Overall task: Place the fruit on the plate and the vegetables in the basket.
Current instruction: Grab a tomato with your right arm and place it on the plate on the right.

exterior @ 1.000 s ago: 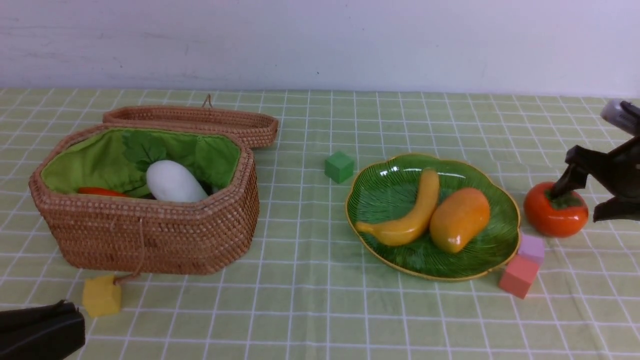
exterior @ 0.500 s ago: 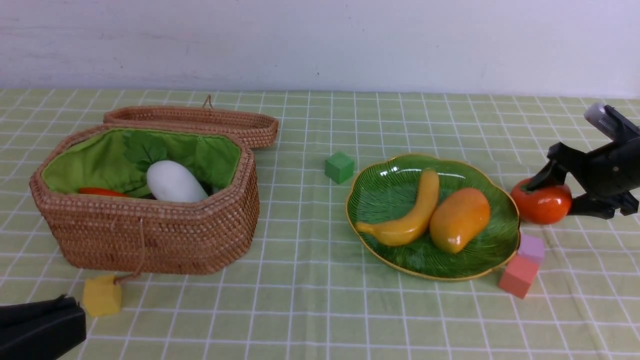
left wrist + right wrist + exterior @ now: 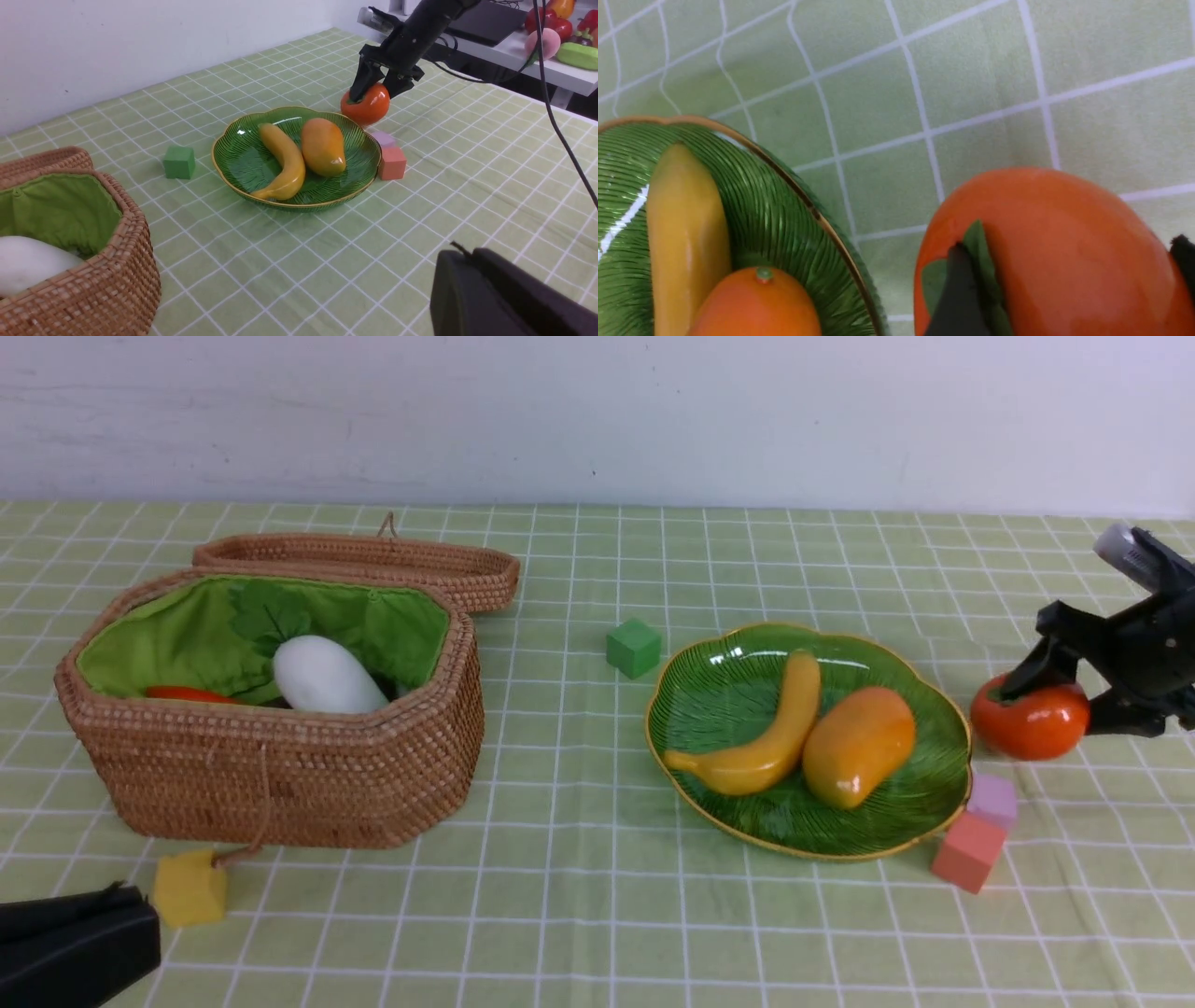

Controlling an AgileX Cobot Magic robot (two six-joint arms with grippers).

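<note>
The banana (image 3: 758, 739) and the mango (image 3: 857, 745) already lie on the green plate (image 3: 709, 709). The white radish (image 3: 323, 676) and a bit of the orange carrot (image 3: 187, 694) sit in the basket (image 3: 280, 775); the eggplant cannot be seen from here. So one fruit is left — the persimmon (image 3: 1029, 721). It is just beside the plate, on the side nearer the right arm.

The right gripper (image 3: 1074, 695) is set around the persimmon, one finger on the green leaf top and one on the far side. The fingers are apart with the fruit between them, but it is hard to tell if they are squeezing it yet. The left gripper (image 3: 112, 919) is closed with nothing in it, high above the table.

The step in hand looks like grabbing the persimmon. Next, the gripper would need a firm hold — the fruit is round and shiny, so it may slip or roll. Then it would need to lift it over the plate's rim and set it in the free space by the mango.
</note>
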